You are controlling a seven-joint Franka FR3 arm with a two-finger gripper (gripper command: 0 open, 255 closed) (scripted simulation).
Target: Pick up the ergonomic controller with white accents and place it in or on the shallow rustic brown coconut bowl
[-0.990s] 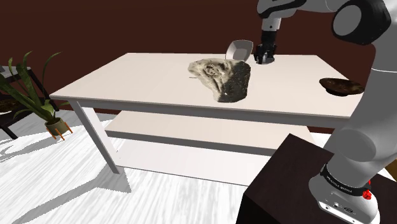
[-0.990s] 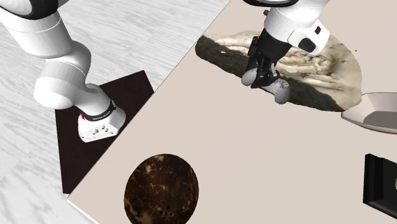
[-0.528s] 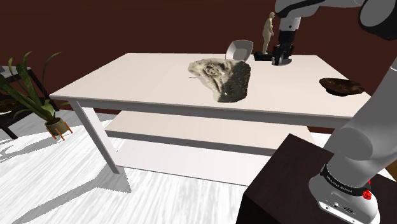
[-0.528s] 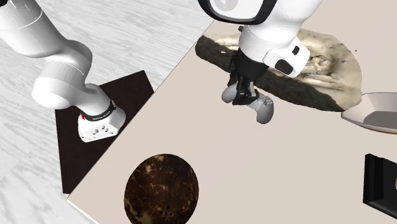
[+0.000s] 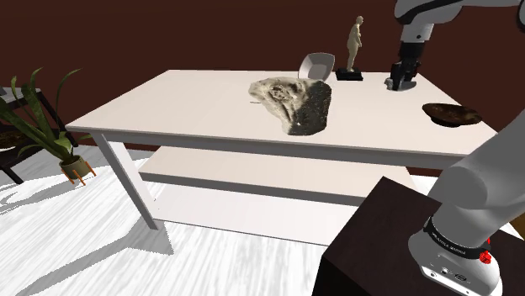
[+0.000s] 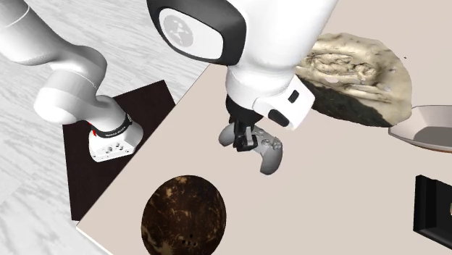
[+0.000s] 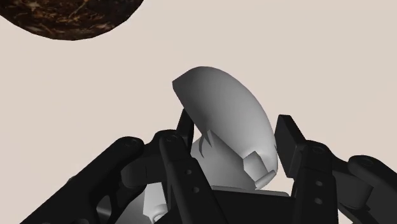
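Note:
My black gripper (image 6: pixel 243 138) is shut on the controller (image 6: pixel 266 152), a pale grey and white gamepad that hangs above the table with one handle pointing down. In the wrist view the controller (image 7: pixel 222 124) sits clasped between the two fingers (image 7: pixel 175 153), and the dark brown coconut bowl (image 7: pixel 70 16) lies just beyond it on the tabletop. In the second exterior view the bowl (image 6: pixel 183 215) rests near the table's corner, a little below and left of the held controller. In the shoulder view the gripper (image 5: pixel 401 81) hovers left of and behind the bowl (image 5: pixel 452 113).
A big mottled rock (image 5: pixel 296 102) lies mid-table. Behind it stand a white dish (image 5: pixel 315 64) and a small figurine (image 5: pixel 356 48) on a black base. The white table (image 5: pixel 193 105) has a lower shelf. A potted plant (image 5: pixel 42 126) stands on the floor; the stand (image 6: pixel 116 138) sits beside the table.
The gripper has carried the controller away from the rock, across the table towards the coconut bowl. Its hold on the controller is unchanged.

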